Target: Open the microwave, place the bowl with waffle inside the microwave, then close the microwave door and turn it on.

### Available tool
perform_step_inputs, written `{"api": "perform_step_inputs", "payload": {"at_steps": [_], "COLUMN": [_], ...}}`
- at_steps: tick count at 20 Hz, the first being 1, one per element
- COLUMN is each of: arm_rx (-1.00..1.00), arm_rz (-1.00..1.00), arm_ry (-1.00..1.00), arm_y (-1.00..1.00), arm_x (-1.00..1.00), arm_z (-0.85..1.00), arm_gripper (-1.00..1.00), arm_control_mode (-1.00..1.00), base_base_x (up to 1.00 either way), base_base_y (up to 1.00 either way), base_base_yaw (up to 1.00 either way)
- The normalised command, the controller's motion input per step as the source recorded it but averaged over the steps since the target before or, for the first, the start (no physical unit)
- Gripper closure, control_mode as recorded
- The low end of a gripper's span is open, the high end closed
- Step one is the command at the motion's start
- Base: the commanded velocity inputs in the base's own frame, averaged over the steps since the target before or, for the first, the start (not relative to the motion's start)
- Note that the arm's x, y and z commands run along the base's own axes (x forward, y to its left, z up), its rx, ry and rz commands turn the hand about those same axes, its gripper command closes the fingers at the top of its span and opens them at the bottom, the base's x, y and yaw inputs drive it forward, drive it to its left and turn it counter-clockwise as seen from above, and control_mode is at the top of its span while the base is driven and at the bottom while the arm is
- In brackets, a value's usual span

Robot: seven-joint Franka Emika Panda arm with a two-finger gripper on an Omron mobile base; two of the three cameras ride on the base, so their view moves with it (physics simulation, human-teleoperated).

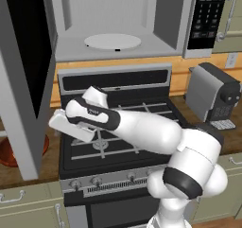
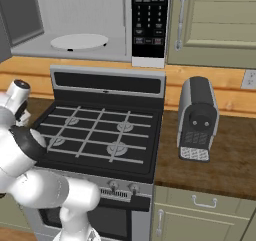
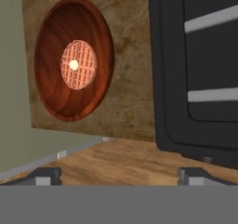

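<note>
The microwave (image 1: 118, 28) hangs over the stove with its cavity showing a white turntable (image 2: 79, 41) and a black keypad (image 2: 150, 20). The microwave door (image 1: 23, 85) is swung wide open to the left. The reddish-brown bowl (image 3: 74, 60) rests on the wooden counter left of the stove, with the round waffle (image 3: 79, 64) at its centre. In the left base view, the open door hides most of the bowl (image 1: 5, 155). My gripper (image 3: 120, 176) is open and holds nothing. It points at the bowl from a distance, low over the stove's left edge (image 1: 57, 123).
The black gas stove (image 1: 123, 127) sits below the microwave, and its side shows close in the hand view (image 3: 200, 69). A grey coffee machine (image 2: 197, 117) stands on the counter to its right. Beige cabinets (image 2: 215, 25) flank the microwave. The open door overhangs the left counter.
</note>
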Motion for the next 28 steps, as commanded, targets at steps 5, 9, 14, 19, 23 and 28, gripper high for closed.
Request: {"api": "perform_step_inputs", "payload": {"at_steps": [5, 9, 14, 19, 23, 28], "arm_rx": [0.00, -0.07, -0.04, -0.03, -0.06, -0.03], "arm_rz": [0.00, 0.00, 0.00, -0.01, -0.05, -0.05], "arm_ry": [0.00, -0.01, 0.00, -0.02, -0.06, -0.09], "arm_y": [0.31, 0.37, 0.21, 0.22, 0.11, 0.02], "arm_x": [0.31, 0.24, 0.15, 0.06, 0.00, 0.00], "arm_z": [-0.29, -0.29, -0.16, 0.00, -0.04, -0.05], "arm_gripper": [-1.00, -1.00, -1.00, -1.00, -1.00, -1.00], "arm_control_mode": [-1.00, -1.00, -1.00, -1.00, -1.00, -1.00], "base_base_x": [0.00, 0.00, 0.00, 0.00, 0.00, 0.00], "base_base_y": [0.00, 0.00, 0.00, 0.00, 0.00, 0.00], "base_base_yaw": [0.00, 0.00, 0.00, 0.00, 0.00, 0.00]}}
